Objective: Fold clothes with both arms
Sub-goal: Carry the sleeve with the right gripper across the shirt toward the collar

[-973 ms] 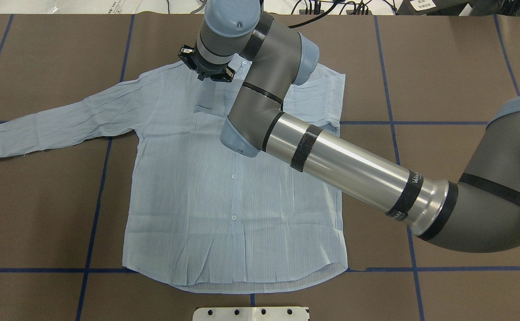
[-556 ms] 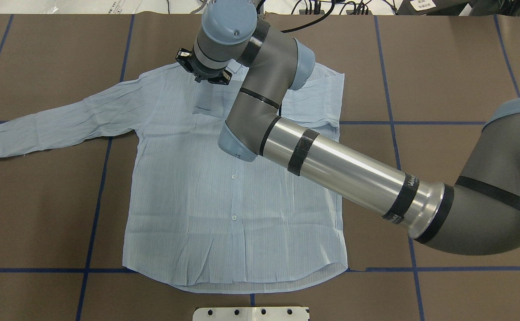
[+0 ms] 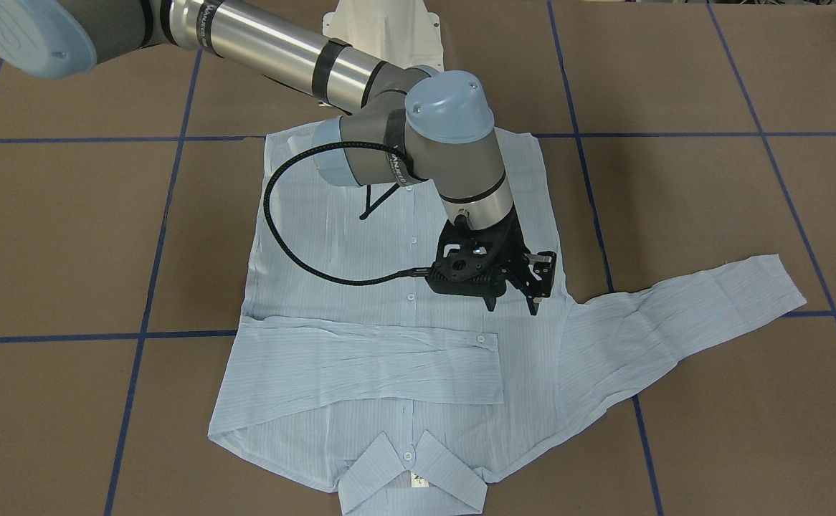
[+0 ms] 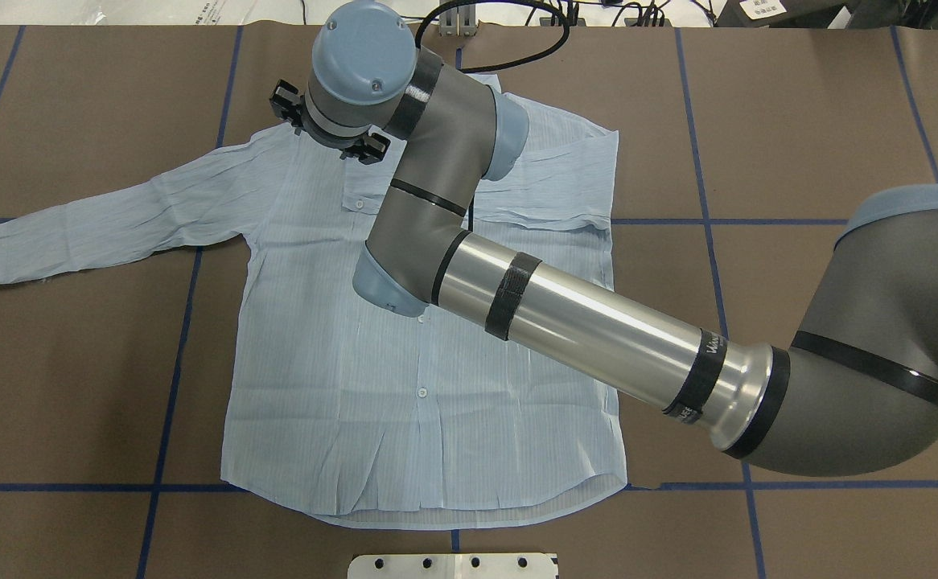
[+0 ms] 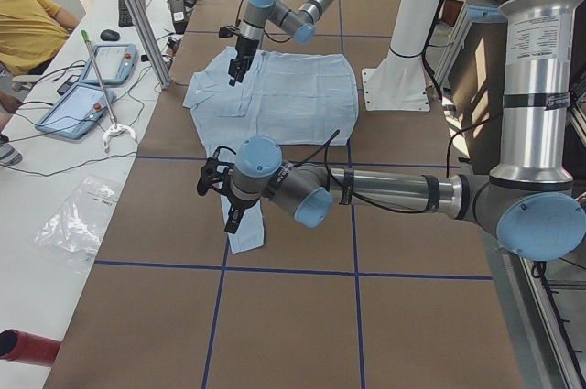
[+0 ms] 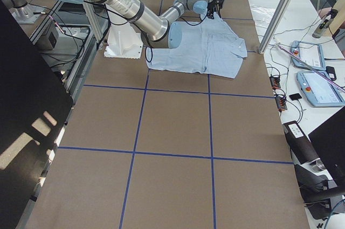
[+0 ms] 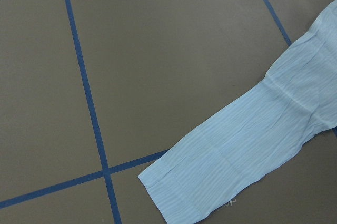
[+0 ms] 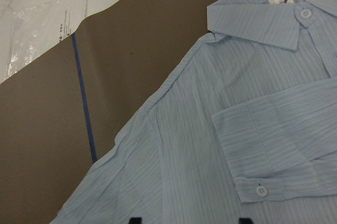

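Observation:
The pale blue striped shirt (image 4: 340, 346) lies flat, front up, collar (image 3: 411, 466) at the far side from the robot. One sleeve (image 3: 368, 362) is folded across the chest. The other sleeve (image 4: 99, 221) lies stretched out to the side. My right gripper (image 3: 511, 307) hovers well above the shirt near the shoulder of the stretched sleeve, open and empty; its fingertips (image 8: 136, 220) show apart in the right wrist view. My left gripper (image 5: 233, 217) hangs over the stretched sleeve's cuff (image 7: 179, 192); it is open.
The white pedestal base (image 4: 453, 565) stands at the table's near edge. Blue tape lines (image 4: 171, 378) cross the brown table cover. A black cable (image 3: 282, 236) loops from the right wrist over the shirt. A side table with tablets (image 5: 87, 87) lies beyond the far edge.
My right gripper has moved leftward in the overhead view, from above the chest toward the shoulder of the stretched sleeve. The shirt has not moved.

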Action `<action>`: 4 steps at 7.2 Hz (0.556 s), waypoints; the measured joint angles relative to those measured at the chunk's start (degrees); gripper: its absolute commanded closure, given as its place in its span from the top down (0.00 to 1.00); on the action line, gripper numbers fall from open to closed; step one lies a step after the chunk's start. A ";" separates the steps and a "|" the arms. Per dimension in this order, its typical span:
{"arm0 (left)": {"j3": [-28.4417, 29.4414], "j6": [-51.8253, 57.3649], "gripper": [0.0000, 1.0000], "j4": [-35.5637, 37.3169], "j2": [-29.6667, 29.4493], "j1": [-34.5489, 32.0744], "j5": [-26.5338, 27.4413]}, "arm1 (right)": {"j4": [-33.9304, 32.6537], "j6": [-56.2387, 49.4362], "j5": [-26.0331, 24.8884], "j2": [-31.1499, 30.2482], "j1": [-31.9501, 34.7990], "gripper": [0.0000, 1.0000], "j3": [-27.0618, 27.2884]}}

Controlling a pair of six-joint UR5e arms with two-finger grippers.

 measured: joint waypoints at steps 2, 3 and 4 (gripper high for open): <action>4.92 -4.68 1.00 -1.05 -3.40 1.12 0.15 | -0.20 0.72 -0.24 -0.22 -0.22 0.91 0.60; 8.56 -5.75 1.00 -1.95 -5.90 3.39 0.35 | -0.46 1.35 -0.14 -1.51 -0.25 0.90 2.12; 11.71 -6.05 1.00 -4.21 -7.29 5.97 0.57 | -0.58 1.72 0.00 -4.18 -0.26 0.91 4.95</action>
